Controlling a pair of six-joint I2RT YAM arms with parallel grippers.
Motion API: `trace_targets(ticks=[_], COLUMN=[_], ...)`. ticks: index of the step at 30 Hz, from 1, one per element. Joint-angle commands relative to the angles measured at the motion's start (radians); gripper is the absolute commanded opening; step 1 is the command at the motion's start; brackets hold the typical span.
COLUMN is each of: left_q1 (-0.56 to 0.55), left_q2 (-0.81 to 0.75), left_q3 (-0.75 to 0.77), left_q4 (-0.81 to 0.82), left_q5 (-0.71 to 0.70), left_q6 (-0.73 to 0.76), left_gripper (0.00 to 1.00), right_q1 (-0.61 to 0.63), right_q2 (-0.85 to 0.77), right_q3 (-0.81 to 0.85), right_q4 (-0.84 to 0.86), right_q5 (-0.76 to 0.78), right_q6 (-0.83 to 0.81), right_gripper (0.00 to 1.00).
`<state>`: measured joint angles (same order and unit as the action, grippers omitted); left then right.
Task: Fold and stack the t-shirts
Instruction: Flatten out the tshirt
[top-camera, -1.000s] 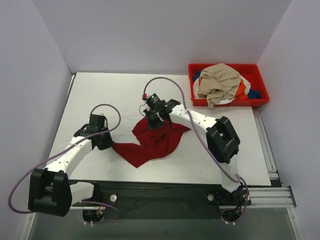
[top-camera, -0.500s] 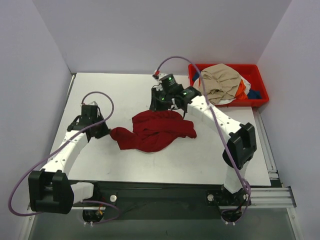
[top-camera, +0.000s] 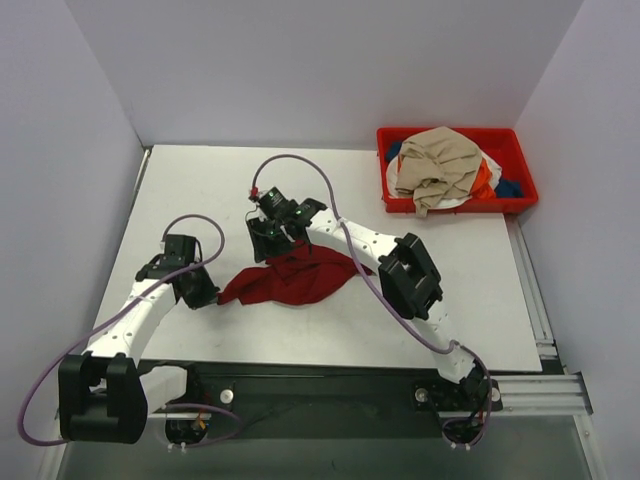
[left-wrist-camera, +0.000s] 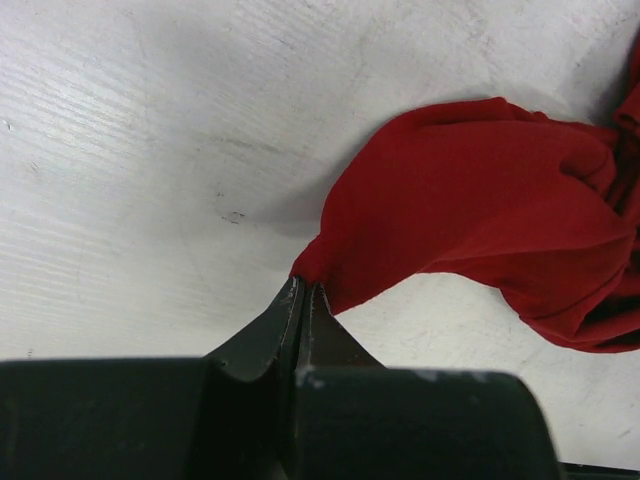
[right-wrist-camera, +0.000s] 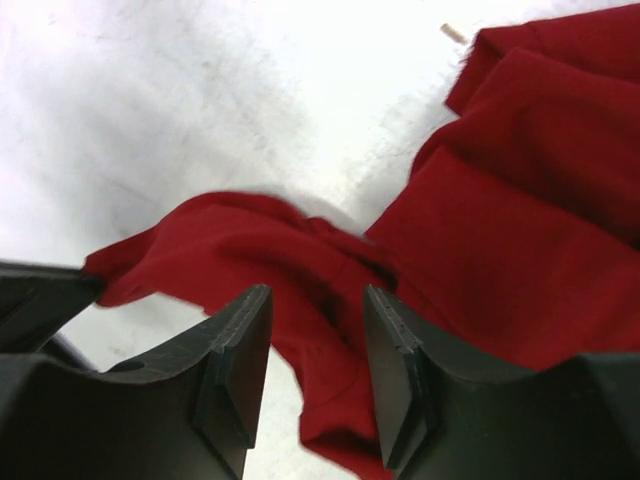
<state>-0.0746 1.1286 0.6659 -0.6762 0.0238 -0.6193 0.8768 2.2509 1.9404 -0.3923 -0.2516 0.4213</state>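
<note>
One crumpled dark red cloth t-shirt (top-camera: 295, 278) lies on the white surface (top-camera: 200, 190), its corner pinched by the left tool (left-wrist-camera: 303, 288), with the right tool (right-wrist-camera: 315, 300) spread wide over its folds.

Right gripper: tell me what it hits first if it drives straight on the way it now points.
The dark red t-shirt. The right gripper has its jaws open, and a bunched fold lies straight ahead between them, with the white table beyond. How near the cloth is remains unclear.
</note>
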Motion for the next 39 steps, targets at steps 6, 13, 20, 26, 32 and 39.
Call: trace_targets(ticks=[6, 13, 20, 26, 32, 39], left_q1=[0.012, 0.012, 0.01, 0.01, 0.012, 0.015], left_q2=[0.005, 0.007, 0.011, 0.013, 0.01, 0.007], left_q3=[-0.003, -0.005, -0.009, -0.008, -0.011, -0.003], left_q4=[0.012, 0.018, 0.027, 0.029, 0.036, 0.069], left_q5=[0.021, 0.03, 0.039, 0.045, 0.047, 0.024], left_q6=[0.006, 0.01, 0.015, 0.02, 0.018, -0.022], left_gripper=[0.0, 0.0, 0.0, 0.0, 0.0, 0.0], right_q1=[-0.009, 0.008, 0.04, 0.042, 0.021, -0.067], right_q2=[0.085, 0.13, 0.151, 0.156, 0.055, -0.166], right_q3=[0.061, 0.069, 0.083, 0.095, 0.111, -0.032], right_q4=[-0.023, -0.031, -0.059, -0.08, -0.086, -0.066], right_q5=[0.147, 0.166, 0.248, 0.321, 0.27, 0.212], right_q6=[-0.039, -0.07, -0.107, -0.104, -0.073, -0.032], right_gripper=[0.47, 0.49, 0.44, 0.2, 0.0, 0.0])
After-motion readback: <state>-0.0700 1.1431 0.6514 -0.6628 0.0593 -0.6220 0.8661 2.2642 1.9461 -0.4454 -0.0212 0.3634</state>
